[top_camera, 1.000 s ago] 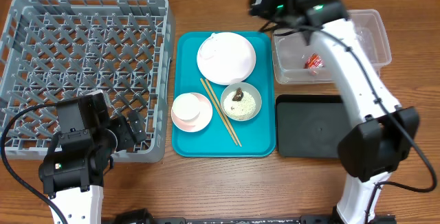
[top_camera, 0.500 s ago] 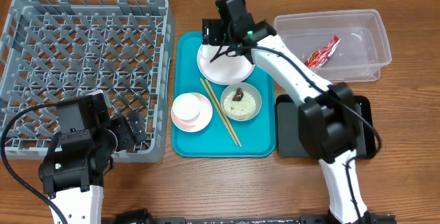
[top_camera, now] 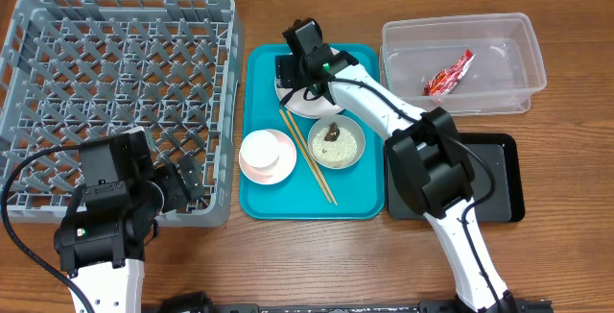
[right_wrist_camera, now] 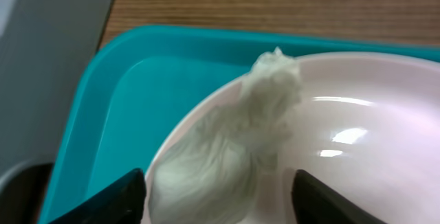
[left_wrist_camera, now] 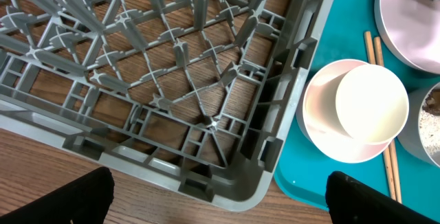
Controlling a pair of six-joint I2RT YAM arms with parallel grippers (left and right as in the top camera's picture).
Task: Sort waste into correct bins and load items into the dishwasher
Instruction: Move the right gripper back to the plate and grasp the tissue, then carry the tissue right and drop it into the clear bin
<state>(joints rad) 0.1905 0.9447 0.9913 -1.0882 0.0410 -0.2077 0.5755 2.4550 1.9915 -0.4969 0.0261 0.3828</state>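
Note:
My right gripper [top_camera: 293, 78] is open low over the white plate [top_camera: 299, 105]. In the right wrist view its fingers [right_wrist_camera: 220, 196] straddle the crumpled white tissue [right_wrist_camera: 234, 141] lying on the plate [right_wrist_camera: 357, 162]. The red wrapper [top_camera: 449, 73] lies in the clear tub [top_camera: 518, 35]. The grey-green bowl [top_camera: 337, 142] holds rice and a brown lump [top_camera: 331, 132]. The white cup [top_camera: 259, 148] sits in the pink bowl [top_camera: 278, 164], with the chopsticks [top_camera: 308, 157] beside it. My left gripper [top_camera: 187, 183] is open and empty over the near right corner of the grey dish rack [top_camera: 125, 83].
The teal tray [top_camera: 259, 83] carries the dishes between the rack and the bins. The black tray [top_camera: 499, 174] lies in front of the clear tub, partly under my right arm. The left wrist view shows the rack corner [left_wrist_camera: 172, 80], pink bowl [left_wrist_camera: 316, 114] and cup [left_wrist_camera: 371, 104].
My right gripper has moved left from over the clear tub to the white plate and come down around the tissue. The wrapper stays in the tub. The left arm has not moved.

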